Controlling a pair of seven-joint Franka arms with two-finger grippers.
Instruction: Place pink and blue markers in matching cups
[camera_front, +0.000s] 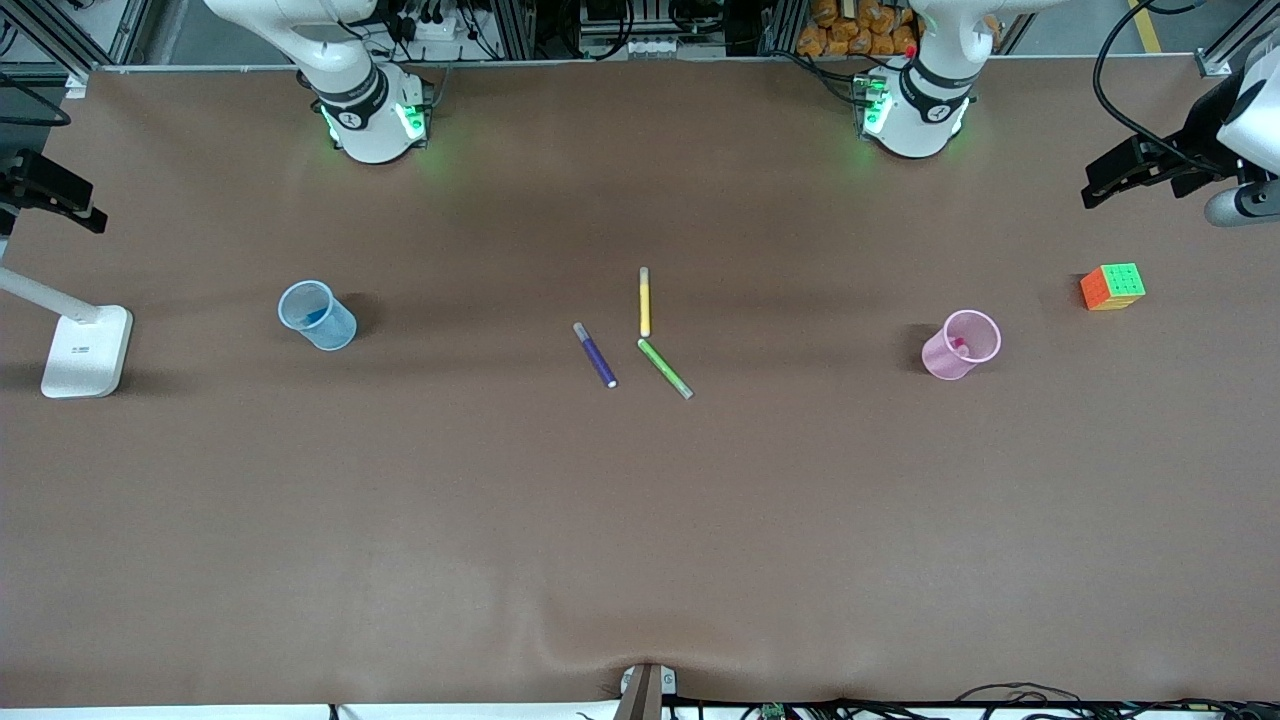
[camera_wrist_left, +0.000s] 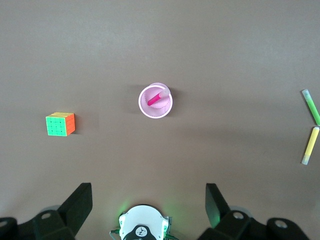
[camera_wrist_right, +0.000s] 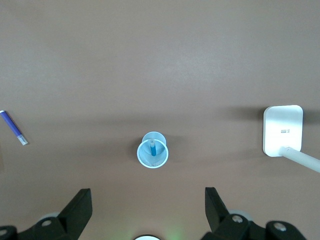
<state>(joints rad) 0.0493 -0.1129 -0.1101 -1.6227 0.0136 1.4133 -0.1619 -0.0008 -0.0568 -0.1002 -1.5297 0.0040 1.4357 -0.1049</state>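
Already we find the pink marker (camera_wrist_left: 155, 98) leaning inside the pink cup (camera_front: 961, 345), which stands upright toward the left arm's end of the table, and the blue marker (camera_wrist_right: 152, 148) standing in the blue cup (camera_front: 316, 315) toward the right arm's end. Both cups sit about equally near the front camera, well apart from each other. Between them lie three more pens flat on the table (camera_front: 640, 520) — a purple marker (camera_front: 595, 355), a yellow marker (camera_front: 645, 301) and a green marker (camera_front: 665, 368), the yellow and green ones nearly meeting at their ends.

Our left gripper (camera_wrist_left: 148, 207) hangs high over the pink cup's part of the table, its fingers spread wide and holding nothing. Our right gripper (camera_wrist_right: 148, 210) hangs likewise over the blue cup, fingers apart and empty.

A colourful puzzle cube (camera_front: 1113, 287) rests near the pink cup, toward the table's end. A white lamp base (camera_front: 87, 350) — its stem seemingly slanting off out of view — stands near the blue cup.
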